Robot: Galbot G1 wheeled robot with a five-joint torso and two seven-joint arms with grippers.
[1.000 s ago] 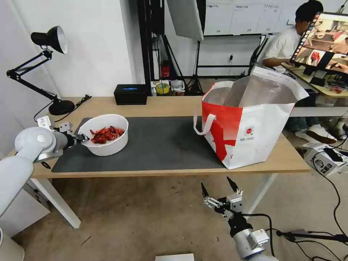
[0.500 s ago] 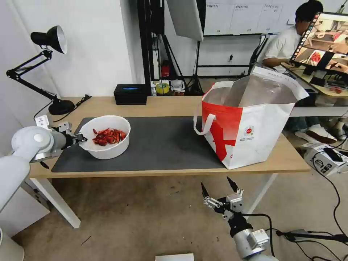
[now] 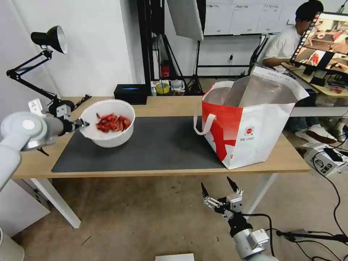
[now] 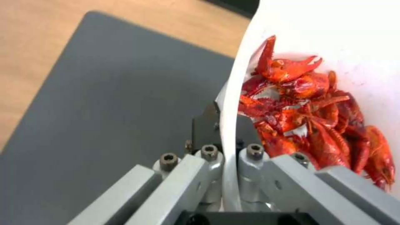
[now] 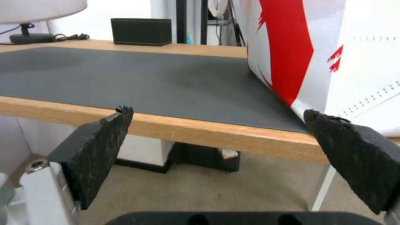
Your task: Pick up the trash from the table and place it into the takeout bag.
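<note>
left gripper point(image 3: 80, 124): pinching the near rim of the white bowl of red shells point(image 3: 107, 127), one finger inside the wall, one outside.
bowl: held clear of the dark mat point(image 3: 159, 143), tilted, red shells point(image 4: 317, 115) heaped just past the fingertips.
takeout bag point(image 3: 246, 123): upright and open on the table point(image 3: 170, 105), well apart from the left gripper, across the mat.
right gripper point(image 3: 218, 191): spread wide, low in front of the table edge, below the bag.

White bowl of red shells point(image 3: 107, 127) lifted off mat, tilted, rim pinched by left gripper point(image 3: 82, 124); takeout bag point(image 3: 250, 123) upright & open on table point(image 3: 166, 105) at right
</note>
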